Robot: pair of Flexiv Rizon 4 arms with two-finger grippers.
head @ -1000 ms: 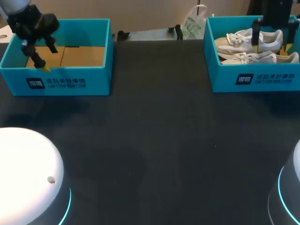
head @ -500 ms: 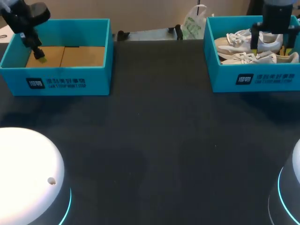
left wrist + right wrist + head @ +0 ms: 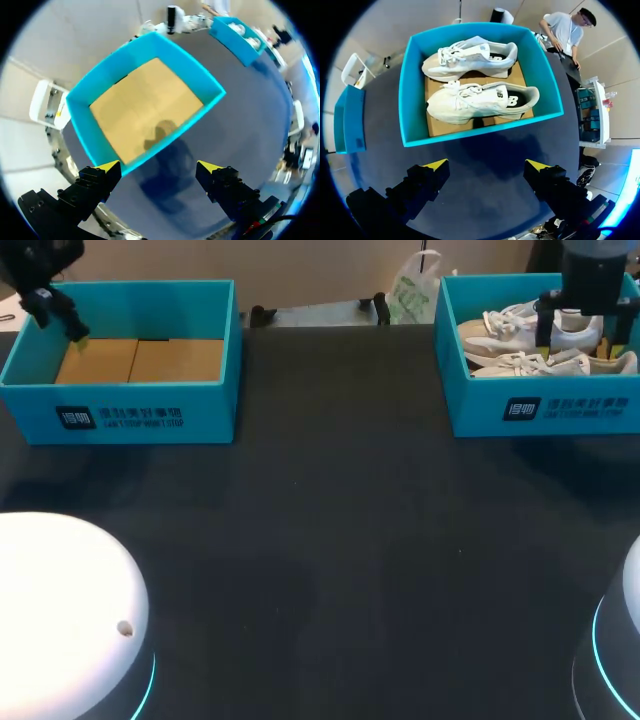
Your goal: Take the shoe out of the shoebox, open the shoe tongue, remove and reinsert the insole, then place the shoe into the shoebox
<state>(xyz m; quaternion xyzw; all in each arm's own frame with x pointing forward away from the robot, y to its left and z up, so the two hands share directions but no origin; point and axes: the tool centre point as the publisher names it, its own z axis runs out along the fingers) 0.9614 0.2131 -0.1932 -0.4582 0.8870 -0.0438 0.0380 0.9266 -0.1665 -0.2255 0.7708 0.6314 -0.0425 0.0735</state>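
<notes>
Two white sneakers lie side by side in the teal shoebox (image 3: 540, 405) at the table's far right: one nearer the back (image 3: 505, 325), one nearer the front (image 3: 525, 364). My right gripper (image 3: 576, 338) hangs open above them. From the right wrist, the box wall (image 3: 412, 90) and both shoes (image 3: 470, 55) (image 3: 480, 102) lie ahead of the open gripper (image 3: 487, 164), which holds nothing. My left gripper (image 3: 60, 318) hovers at the far-left corner of a second teal box (image 3: 120, 415). In the left wrist view that box (image 3: 82, 125) shows only a bare cardboard floor beyond the open gripper (image 3: 159, 167).
The dark tabletop (image 3: 330, 540) stretches between the two boxes. Two white rounded arm bases (image 3: 60, 620) (image 3: 625, 640) sit at the front corners. A green-and-white bag (image 3: 415, 290) rests at the table's back edge.
My left gripper has pulled up and back from over the empty box toward its far-left corner. The right gripper has shifted only slightly over the shoes.
</notes>
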